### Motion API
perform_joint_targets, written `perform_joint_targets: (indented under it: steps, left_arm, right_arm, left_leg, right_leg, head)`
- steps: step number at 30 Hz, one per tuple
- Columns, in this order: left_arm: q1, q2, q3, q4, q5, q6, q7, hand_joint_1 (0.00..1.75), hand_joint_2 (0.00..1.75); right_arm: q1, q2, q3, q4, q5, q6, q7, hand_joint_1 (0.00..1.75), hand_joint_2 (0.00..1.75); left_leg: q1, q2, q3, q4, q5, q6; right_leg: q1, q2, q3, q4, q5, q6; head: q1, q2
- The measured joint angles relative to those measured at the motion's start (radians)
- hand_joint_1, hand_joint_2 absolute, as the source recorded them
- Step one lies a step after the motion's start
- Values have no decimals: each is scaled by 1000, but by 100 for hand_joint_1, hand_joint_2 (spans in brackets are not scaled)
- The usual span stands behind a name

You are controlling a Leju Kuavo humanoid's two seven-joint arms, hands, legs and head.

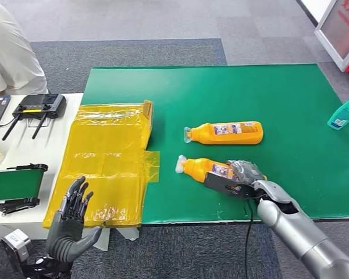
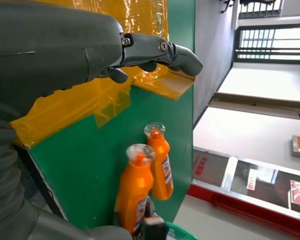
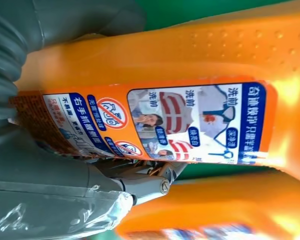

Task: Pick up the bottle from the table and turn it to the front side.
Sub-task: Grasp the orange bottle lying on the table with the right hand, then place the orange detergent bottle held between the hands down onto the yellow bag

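Bottle point(image 1: 202, 168) nearer the robot: glossy orange plastic, clear cap, printed label, lying flat on the green mat point(image 1: 269, 99). Long axis runs across the table, cap toward the yellow plastic sheet point(image 1: 107, 157), base under the right hand point(image 1: 238, 177). Right hand's fingers are wrapped around its base end; the right wrist view shows the label side up close. Second orange bottle point(image 1: 225, 132) lies parallel, just beyond, apart. Left hand point(image 1: 71, 224) hangs off the table edge, fingers spread, holding nothing. Sheet is crinkled, translucent.
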Motion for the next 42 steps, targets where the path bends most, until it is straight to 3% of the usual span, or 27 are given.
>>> perform_joint_targets:
  steps: [5, 11, 19, 22, 29, 42]
  left_arm:
    - [1, 3, -11, 0, 4, 6, -6, 0, 175]
    - [-2, 6, -55, -11, 0, 34, 6, 0, 175]
    - [-2, 12, -78, -19, 6, 38, 10, 0, 175]
    - [-3, 12, -92, -24, 30, 15, 12, 0, 175]
    - [-38, 23, -206, -26, 46, 34, 16, 0, 175]
    - [-159, 96, -367, 29, 79, 62, 106, 0, 175]
  right_arm:
    - [183, 77, -106, -169, -363, 85, -251, 175, 175]
    - [342, 194, -165, -333, -533, 153, -318, 175, 175]
    - [395, 250, -194, -393, -535, 156, -333, 175, 175]
    - [417, 277, -201, -404, -481, 140, -353, 175, 175]
    - [458, 345, -169, -376, -357, 93, -363, 175, 175]
    - [447, 378, -56, -238, -213, 26, -432, 175, 175]
  left_leg:
    - [1, 0, 1, 0, -1, -1]
    - [2, 0, 0, 0, -2, -1]
    - [2, 0, 1, 0, -1, -1]
    - [2, 0, 1, 0, -1, -1]
    - [2, 0, 1, 0, -1, -1]
    - [2, 0, 1, 0, -1, -2]
  right_leg:
    - [1, -1, 1, 0, -2, -1]
    - [2, -1, 0, 0, -3, -2]
    - [1, -1, 1, 0, -2, -1]
    - [1, -1, 1, 0, -2, -1]
    - [2, -1, 0, 0, -2, -2]
    - [2, -1, 1, 0, -1, -2]
  head:
    - [0, 0]
    - [0, 0]
    - [0, 0]
    - [0, 0]
    - [0, 0]
    - [0, 0]
